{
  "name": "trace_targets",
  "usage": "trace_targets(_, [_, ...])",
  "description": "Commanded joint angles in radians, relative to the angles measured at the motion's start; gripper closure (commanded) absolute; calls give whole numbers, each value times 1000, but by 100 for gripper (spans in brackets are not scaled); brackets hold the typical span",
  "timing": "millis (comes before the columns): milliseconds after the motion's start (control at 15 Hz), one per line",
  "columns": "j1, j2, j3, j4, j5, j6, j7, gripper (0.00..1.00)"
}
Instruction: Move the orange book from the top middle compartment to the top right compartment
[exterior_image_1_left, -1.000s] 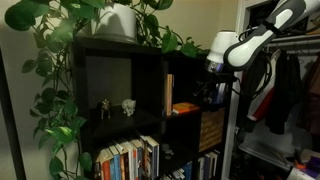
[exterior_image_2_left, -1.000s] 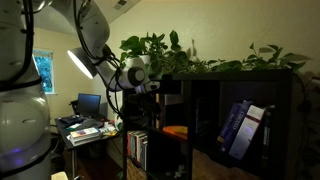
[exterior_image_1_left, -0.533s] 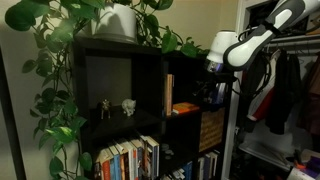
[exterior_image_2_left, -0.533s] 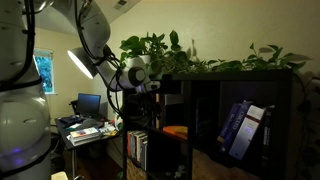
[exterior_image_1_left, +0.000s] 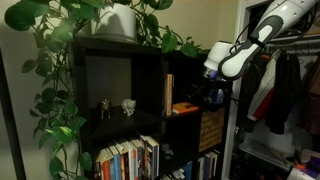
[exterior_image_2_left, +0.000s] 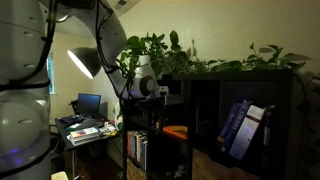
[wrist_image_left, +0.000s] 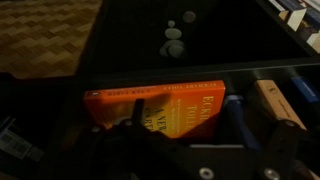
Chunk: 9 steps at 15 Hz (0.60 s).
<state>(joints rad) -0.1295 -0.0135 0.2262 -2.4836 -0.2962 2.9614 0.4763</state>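
The orange book (wrist_image_left: 155, 108) lies flat in the wrist view, dark print on its cover. In both exterior views it shows as an orange strip (exterior_image_1_left: 185, 107) (exterior_image_2_left: 176, 131) on the floor of the top middle compartment (exterior_image_1_left: 182, 80) (exterior_image_2_left: 172, 105). My gripper (wrist_image_left: 186, 118) is open, its dark fingers (wrist_image_left: 134, 125) straddling the book's near edge without closing on it. From outside, the gripper (exterior_image_1_left: 214, 92) (exterior_image_2_left: 156, 92) hangs at the front of the shelf. The top right compartment (exterior_image_2_left: 240, 95) holds blue books (exterior_image_2_left: 238, 126).
A thin tan book (exterior_image_1_left: 170, 95) (wrist_image_left: 278, 104) stands next to the orange one. A woven basket (exterior_image_1_left: 212, 128) (wrist_image_left: 40, 35) fills a lower cubby. Small figurines (exterior_image_1_left: 115, 106) stand in the wide cubby, potted vines (exterior_image_1_left: 110, 20) trail over the top, and clothes (exterior_image_1_left: 285, 90) hang beside the shelf.
The arm has swung lower and closer to the shelf front, bringing the gripper nearer the middle compartment. Its jaws stay open. The orange book has not moved.
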Motion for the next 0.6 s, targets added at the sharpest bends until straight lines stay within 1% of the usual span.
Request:
trace_targets(0, [-23, 95, -30, 74, -133, 62, 72, 4])
trace_targets(133, [-12, 136, -65, 122, -204, 70, 110, 29])
trace_targets(200, [-5, 157, -82, 146, -228, 74, 129, 31])
trace_targets(267, [3, 176, -98, 168, -252, 80, 146, 36])
trace_targets(333, [11, 195, -114, 192, -278, 85, 170, 45])
trace_targets(400, [24, 212, -134, 216, -306, 85, 200, 51])
trace_targets(467, [43, 232, -162, 246, -343, 80, 249, 58])
trace_targets(533, [65, 251, -190, 274, -385, 75, 294, 64])
